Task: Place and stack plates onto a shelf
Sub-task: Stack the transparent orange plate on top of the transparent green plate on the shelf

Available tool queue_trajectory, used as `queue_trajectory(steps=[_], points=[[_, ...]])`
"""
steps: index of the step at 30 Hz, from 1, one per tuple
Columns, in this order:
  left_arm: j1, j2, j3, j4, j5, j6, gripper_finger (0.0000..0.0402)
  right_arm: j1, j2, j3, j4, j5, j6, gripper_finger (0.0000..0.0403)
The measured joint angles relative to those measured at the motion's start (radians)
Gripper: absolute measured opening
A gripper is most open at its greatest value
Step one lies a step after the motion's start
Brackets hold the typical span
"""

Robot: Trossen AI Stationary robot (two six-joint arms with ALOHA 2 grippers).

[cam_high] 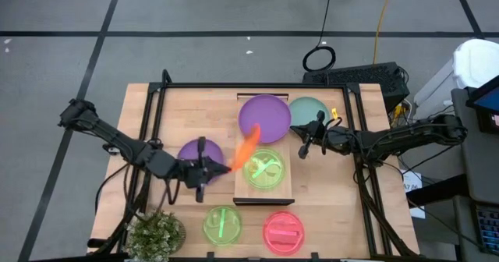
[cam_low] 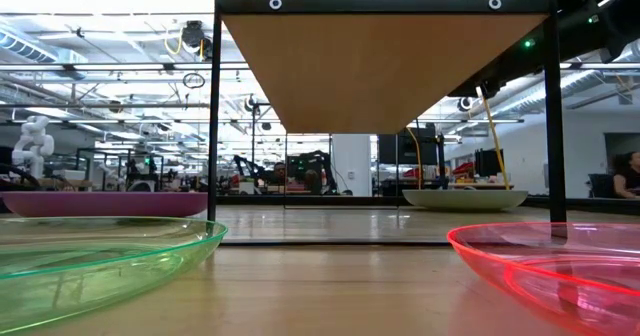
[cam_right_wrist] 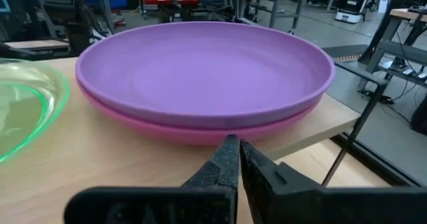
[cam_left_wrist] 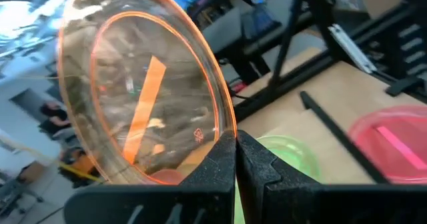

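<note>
The shelf (cam_high: 266, 149), that long pale board with dark bars at its short ends, sits raised over the middle of the desk (cam_high: 140, 122), and it is carrying plates already. At its far end a purple plate (cam_high: 265, 112) rests on top of a magenta plate (cam_right_wrist: 167, 127); the right wrist view shows the magenta rim peeking out underneath. Nearer the front of the shelf lies a translucent green plate (cam_high: 265, 170).

Down on the desk, a second purple plate (cam_high: 195, 153) lies just left of the shelf, partly hidden under the left arm. A teal plate (cam_high: 310, 110) sits just right of the shelf's far end. Along the front edge of the desk, another green plate (cam_high: 222, 224) and a pink-red plate (cam_high: 283, 231) lie side by side, apart from each other.

Now the action: the left pincer (cam_high: 222, 168) is clamped on the rim of the orange plate (cam_high: 246, 149), holding it up on edge, tilted, over the left side of the shelf above the green one. The right pincer (cam_high: 306, 141) is closed with nothing in it, hovering just off the right edge of the shelf, pointing at the purple-on-magenta stack.

A small potted plant (cam_high: 156, 232) stands at the front left corner of the desk.
</note>
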Motion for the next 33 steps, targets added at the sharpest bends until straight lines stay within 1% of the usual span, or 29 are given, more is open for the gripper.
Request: queue_trajectory(steps=[8,14,24,28,33], points=[[-0.02,0.199,0.215,-0.219,0.039,-0.03,0.0001,0.0,-0.01,0.0,-0.013,0.0,-0.029,0.0],[-0.021,0.305,0.321,-0.356,0.045,-0.053,0.0001,0.0,-0.078,0.0,-0.045,0.0,-0.029,0.0],[0.007,0.347,0.331,-0.385,0.044,-0.053,0.0001,0.001,-0.262,0.0,-0.197,0.0,-0.007,0.0],[0.025,0.346,0.33,-0.422,0.048,-0.077,0.0001,0.002,-0.291,0.0,-0.224,-0.002,0.005,0.0],[0.048,0.346,0.329,-0.464,0.077,-0.101,0.0001,0.002,-0.291,0.0,-0.228,-0.027,0.02,0.0]])
